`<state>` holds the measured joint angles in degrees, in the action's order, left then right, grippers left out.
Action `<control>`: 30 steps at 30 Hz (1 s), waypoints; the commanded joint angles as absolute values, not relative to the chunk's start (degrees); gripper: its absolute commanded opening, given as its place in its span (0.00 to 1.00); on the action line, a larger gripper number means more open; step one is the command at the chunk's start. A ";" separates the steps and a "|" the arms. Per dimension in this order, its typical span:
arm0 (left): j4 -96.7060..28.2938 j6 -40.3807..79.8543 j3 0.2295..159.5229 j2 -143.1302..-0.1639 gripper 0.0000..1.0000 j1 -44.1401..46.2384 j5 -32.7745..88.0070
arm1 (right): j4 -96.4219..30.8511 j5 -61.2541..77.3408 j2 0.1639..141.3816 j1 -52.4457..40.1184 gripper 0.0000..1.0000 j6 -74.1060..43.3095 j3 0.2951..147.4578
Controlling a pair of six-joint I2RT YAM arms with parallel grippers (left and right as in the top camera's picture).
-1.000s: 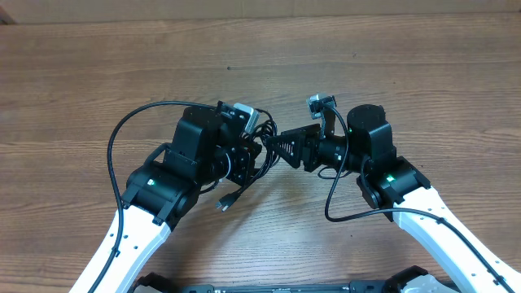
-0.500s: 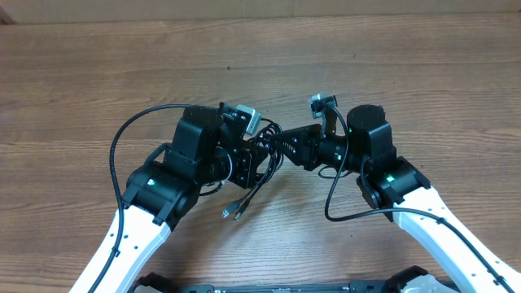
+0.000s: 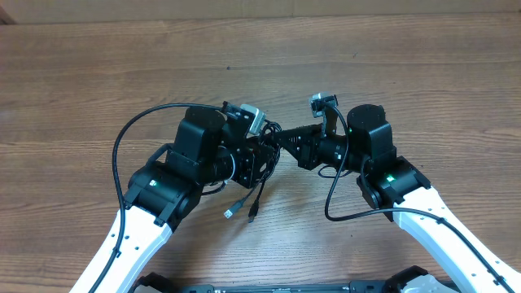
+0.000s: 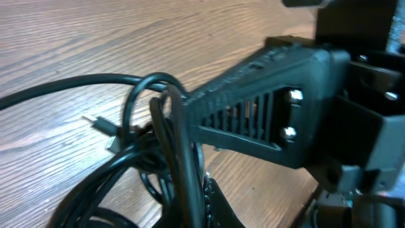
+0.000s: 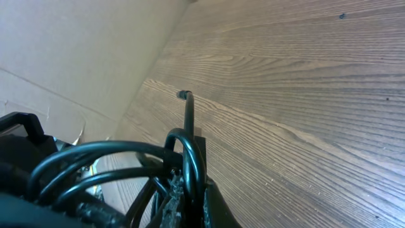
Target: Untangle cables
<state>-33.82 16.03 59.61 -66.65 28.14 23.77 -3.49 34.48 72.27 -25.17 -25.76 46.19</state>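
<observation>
Now both arms meet over the middle of the wooden surface (image 3: 407, 73), and the cables (image 3: 262, 167) are bunched between their tips. The left gripper (image 3: 262, 156) has its jaws fully closed on the body of the bundle. The right gripper (image 3: 275, 140) is clamped tight as well, and its wrist view shows several strands bunched at its jaws.

The step in hand looks like drawing those strands out of the tangle. It would go best if the left arm acted as a firm anchor while the right arm pulled slowly and straight away from it. The pull should stop if the strands cinch rather than slide. The free ends need room so that a plug does not snag on another loop.

The cables are thin, black and glossy, with several strands curving over one another. Two tails hang from the bundle toward the near edge, ending in small plugs (image 3: 230, 213).
</observation>
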 commanded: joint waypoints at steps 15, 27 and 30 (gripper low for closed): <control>-33.32 46.87 60.90 -66.30 0.04 28.10 0.36 | -3.95 36.12 72.14 -25.06 0.04 -25.06 47.27; -36.21 55.55 60.90 -69.54 0.04 28.10 -1.89 | -1.02 39.92 72.14 -25.06 0.04 -25.06 47.27; -36.18 56.49 60.90 -70.57 0.04 28.12 -1.48 | -0.05 40.16 72.14 -25.06 0.04 -25.06 47.27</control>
